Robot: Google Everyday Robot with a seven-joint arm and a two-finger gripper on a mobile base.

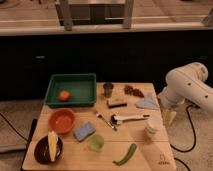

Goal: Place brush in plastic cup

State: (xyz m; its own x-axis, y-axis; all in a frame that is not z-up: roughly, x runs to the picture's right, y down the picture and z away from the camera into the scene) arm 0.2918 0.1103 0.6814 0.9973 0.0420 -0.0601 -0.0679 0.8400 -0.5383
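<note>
So the brush (131, 118) is lying flat on the wooden worktop (150, 150), a bit right of the middle of the frame, w/ the dark head pointing left and the white handle running off to the right. The plastic cup (96, 142), the little see-thru green one, sits upright lower down, center-left, w/ a blue sponge (84, 131) just beside it, up and to the left. Cup and brush are apart, and a metal fork (104, 120) lies btw them, just left of the brush head. The hand (169, 116) is at mid-right of the frame, hanging off the white arm (187, 85) by the right side of the worktop. It's near the end of the brush handle but not on it, and I can't tell if it's open or closed. Other stuff: a white cup (151, 130) just below the handle end, and a green tray (80, 90) upper left w/ a red-orange ball (64, 95) in it. There's an orange bowl (62, 120) below that and a dark bowl (40, 152) at lower left w/ smth yellow in it. A dark metal cup (108, 89) sits top center w/ a small dark block (116, 103) w/ a pale top below it, plus a long green veg (126, 155) near the bottom edge.
</note>
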